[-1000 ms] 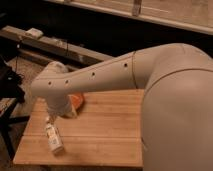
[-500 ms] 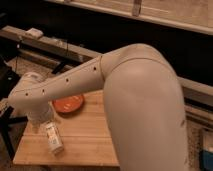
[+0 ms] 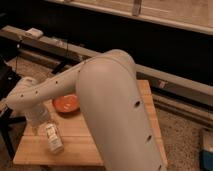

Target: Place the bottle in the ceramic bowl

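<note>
The bottle [image 3: 53, 138] lies on the wooden table [image 3: 80, 142] near its front left corner, whitish with a yellowish label. The orange ceramic bowl [image 3: 66, 103] sits just behind it, right of the arm's wrist, and looks empty. My gripper [image 3: 38, 120] hangs down from the pale arm at the table's left side, right above the far end of the bottle and left of the bowl. The big arm covers the middle and right of the table.
A long grey ledge [image 3: 165, 80] runs behind the table, with a small white object [image 3: 34, 32] on it at the far left. A dark stand [image 3: 7, 80] is left of the table. A blue object [image 3: 207, 150] is on the floor at the right.
The arm has swung left and down, bringing the gripper from over the bowl to just above the bottle. The bowl is now uncovered. The bottle has not moved.
</note>
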